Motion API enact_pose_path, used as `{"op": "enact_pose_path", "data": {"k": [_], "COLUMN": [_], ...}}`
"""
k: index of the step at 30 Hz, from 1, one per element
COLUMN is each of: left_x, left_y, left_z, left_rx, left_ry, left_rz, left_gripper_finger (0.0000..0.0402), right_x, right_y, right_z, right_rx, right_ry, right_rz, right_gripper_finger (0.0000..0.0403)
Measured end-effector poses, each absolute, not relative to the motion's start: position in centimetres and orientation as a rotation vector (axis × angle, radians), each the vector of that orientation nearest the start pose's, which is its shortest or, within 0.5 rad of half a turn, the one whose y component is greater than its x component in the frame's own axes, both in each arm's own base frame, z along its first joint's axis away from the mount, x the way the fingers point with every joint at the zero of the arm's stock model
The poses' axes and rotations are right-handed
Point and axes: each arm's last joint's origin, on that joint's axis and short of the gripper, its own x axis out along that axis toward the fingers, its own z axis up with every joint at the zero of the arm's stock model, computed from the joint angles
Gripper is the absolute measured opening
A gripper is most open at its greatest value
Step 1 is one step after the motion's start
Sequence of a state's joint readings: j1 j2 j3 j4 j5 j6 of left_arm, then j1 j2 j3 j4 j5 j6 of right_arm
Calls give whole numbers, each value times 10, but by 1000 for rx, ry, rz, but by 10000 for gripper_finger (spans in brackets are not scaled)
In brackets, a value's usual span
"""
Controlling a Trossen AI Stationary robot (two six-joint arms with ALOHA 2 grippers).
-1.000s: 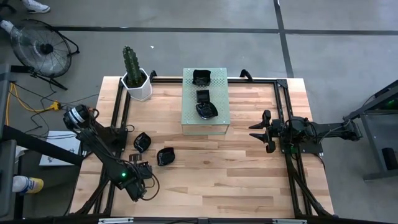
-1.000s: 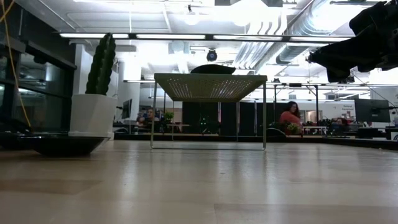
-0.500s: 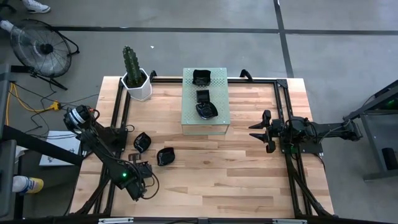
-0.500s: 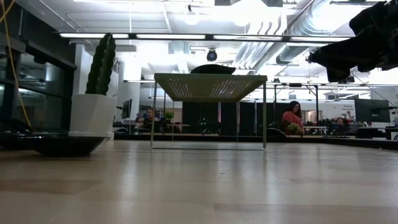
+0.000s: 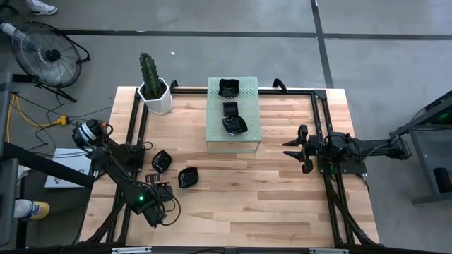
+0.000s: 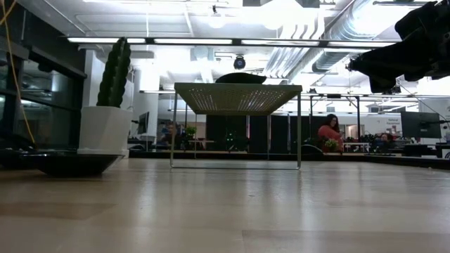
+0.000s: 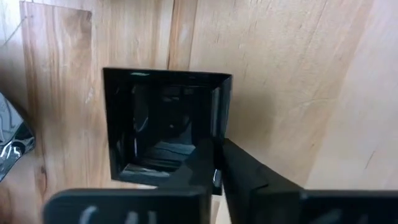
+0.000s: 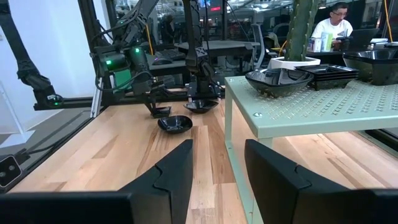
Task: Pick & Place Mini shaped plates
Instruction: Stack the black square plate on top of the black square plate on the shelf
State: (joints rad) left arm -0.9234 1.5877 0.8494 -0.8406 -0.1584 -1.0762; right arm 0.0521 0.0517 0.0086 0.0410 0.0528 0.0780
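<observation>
Left gripper at table's 8 o'clock, clamped on rim of square plate flat on wood. Two plates near, toward centre. Three plates atop green stand, 12 o'clock. Right gripper at 3 o'clock, fingers apart, empty.

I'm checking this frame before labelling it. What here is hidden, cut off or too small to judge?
- Left claw, left wrist view: shut on the glossy black square plate; one finger hides that plate's near rim.
- High view: the same plate sits under the left arm, too small to judge.
- Low view: the dark plates on the pale green perforated block are hidden by its top, except one rim.
</observation>
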Motion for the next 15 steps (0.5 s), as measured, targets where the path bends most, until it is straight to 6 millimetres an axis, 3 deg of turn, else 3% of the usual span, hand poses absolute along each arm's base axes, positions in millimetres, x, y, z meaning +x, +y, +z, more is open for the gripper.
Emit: {"op": "enact_pose_path", "data": {"k": [10, 15], "left_x": [152, 156], "left_y": [-194, -199], "left_z": [153, 168], "left_rx": [-52, -27], "left_ry": [1449, 1452], "left_rz": [182, 173], "left_gripper_finger": [3, 1], "right_x": [100, 100], "right_y": [4, 4], "right_z": [166, 166], "right_rx": [78, 78], "right_ry": [2, 2], "right_rz": [0, 0], "right_gripper_finger": [140, 140]}}
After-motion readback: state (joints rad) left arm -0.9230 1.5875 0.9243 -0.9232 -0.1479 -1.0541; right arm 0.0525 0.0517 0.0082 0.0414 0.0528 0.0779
